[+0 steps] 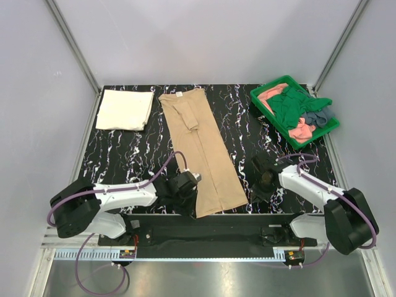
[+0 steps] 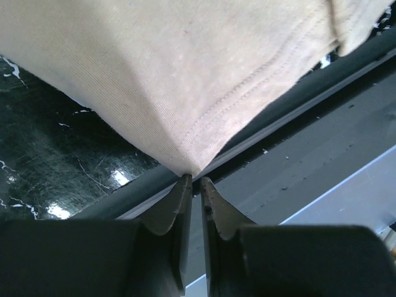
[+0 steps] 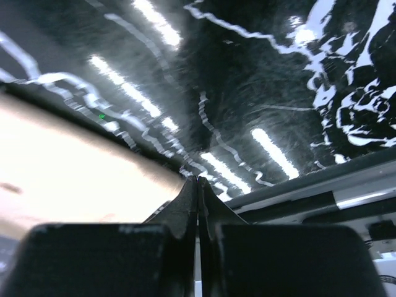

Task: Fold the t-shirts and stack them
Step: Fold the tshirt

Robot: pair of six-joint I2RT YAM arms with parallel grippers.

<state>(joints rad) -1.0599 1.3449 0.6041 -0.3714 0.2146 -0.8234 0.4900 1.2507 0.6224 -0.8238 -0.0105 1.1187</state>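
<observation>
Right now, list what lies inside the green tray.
A dark green shirt on top, with a salmon-pink shirt and a grey-blue shirt partly under it, all crumpled. The tray's floor and anything beneath them are hidden.

A: Work surface?
B: Table [image 1: 124,154], black marbled top, white veining, glossy; strip-light reflections [image 3: 272,151].
A: Surround?
B: Walls [image 1: 204,37], plain pale grey; metal frame posts [image 1: 71,44], rear corners.

Long narrow tan t-shirt [image 1: 201,148] centre, cream t-shirt [image 1: 125,109] folded far-left, other t-shirts [image 1: 291,106] crumpled far-right.
</observation>
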